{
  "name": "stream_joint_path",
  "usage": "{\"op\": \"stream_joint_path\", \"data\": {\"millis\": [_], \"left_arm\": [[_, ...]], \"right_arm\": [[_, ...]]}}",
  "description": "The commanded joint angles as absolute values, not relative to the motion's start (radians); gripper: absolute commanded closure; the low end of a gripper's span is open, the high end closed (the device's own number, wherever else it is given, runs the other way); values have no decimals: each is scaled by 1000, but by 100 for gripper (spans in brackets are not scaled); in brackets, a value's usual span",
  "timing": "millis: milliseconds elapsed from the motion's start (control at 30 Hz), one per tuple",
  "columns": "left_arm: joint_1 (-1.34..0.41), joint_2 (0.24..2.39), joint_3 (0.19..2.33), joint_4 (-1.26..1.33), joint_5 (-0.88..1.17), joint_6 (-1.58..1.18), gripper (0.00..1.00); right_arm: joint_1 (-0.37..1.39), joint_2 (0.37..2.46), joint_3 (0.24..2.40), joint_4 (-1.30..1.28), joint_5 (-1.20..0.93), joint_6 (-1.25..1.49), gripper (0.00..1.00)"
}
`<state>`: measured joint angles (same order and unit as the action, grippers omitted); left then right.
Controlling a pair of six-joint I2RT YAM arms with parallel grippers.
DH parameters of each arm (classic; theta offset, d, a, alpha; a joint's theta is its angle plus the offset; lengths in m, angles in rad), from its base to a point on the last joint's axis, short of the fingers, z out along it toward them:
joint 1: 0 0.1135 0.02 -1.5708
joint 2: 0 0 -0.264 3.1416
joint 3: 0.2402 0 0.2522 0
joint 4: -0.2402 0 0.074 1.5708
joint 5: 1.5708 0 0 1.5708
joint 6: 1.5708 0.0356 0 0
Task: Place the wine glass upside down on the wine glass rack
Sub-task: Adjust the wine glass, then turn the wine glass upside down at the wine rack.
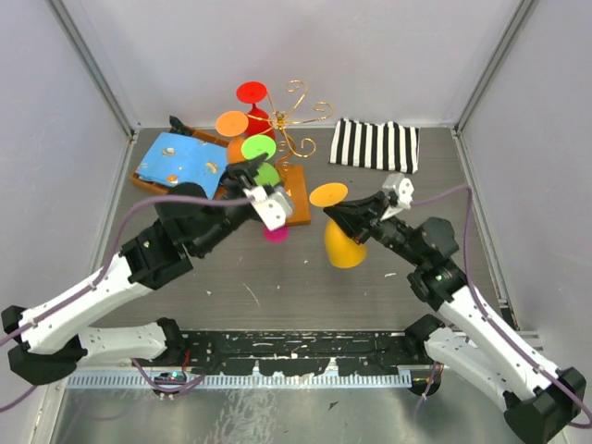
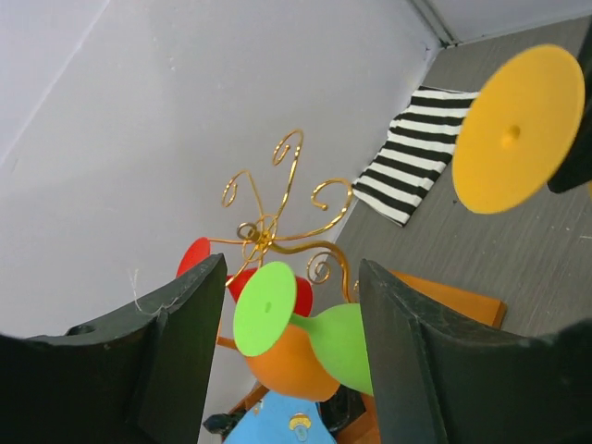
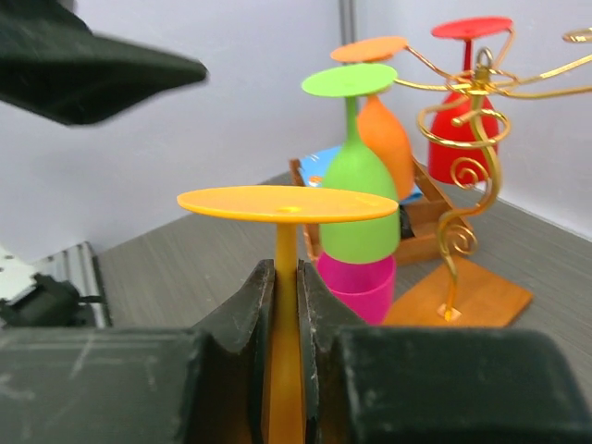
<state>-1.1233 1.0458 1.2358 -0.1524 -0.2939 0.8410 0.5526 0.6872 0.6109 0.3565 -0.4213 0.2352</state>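
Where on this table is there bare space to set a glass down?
Bare table lies between the left arm and right arm, plus a strip before the striped cloth. Crowded around the wine glass rack: left gripper, pink glass, wooden tray.

The thin gold wire rack (image 2: 262,233) is glossy smooth metal on a smooth orange-brown flat wooden base (image 3: 472,296), the yellow-orange wine glass (image 3: 287,203) looks like matt opaque plastic, the black-and-white striped cloth (image 1: 375,145) is matt fabric, and the grey tabletop (image 1: 277,287) is matt and finely grained.

Black-and-white striped cloth (image 1: 375,145) at the back right, wooden tray (image 1: 151,182) (blue cloth (image 1: 180,159) inside) back left
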Motion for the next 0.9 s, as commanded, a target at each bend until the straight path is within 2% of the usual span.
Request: {"op": "stream_joint_path", "data": {"millis": [0,200,500,633,767,867], "left_arm": [[-939,1064,1310,-210,-89,677,35],[-772,1151,1373,-196,72,608,33],[-601,1355,1513,-114,234,459,33],[-581,1454,1579,-85,189,393,31],[-572,1547,1703,-164,126,345,38],[-572,1604,1781,-247,76,319,38]], "right_arm": [[554,798,690,391,-325,146,100],[511,910,693,498,-277,119,100],[237,998,647,713,-487,277,100],[202,1056,643,780,-535,304,100],[199,1088,641,817,-553,314,100],[198,1098,636,821,-554,316,100]]}}
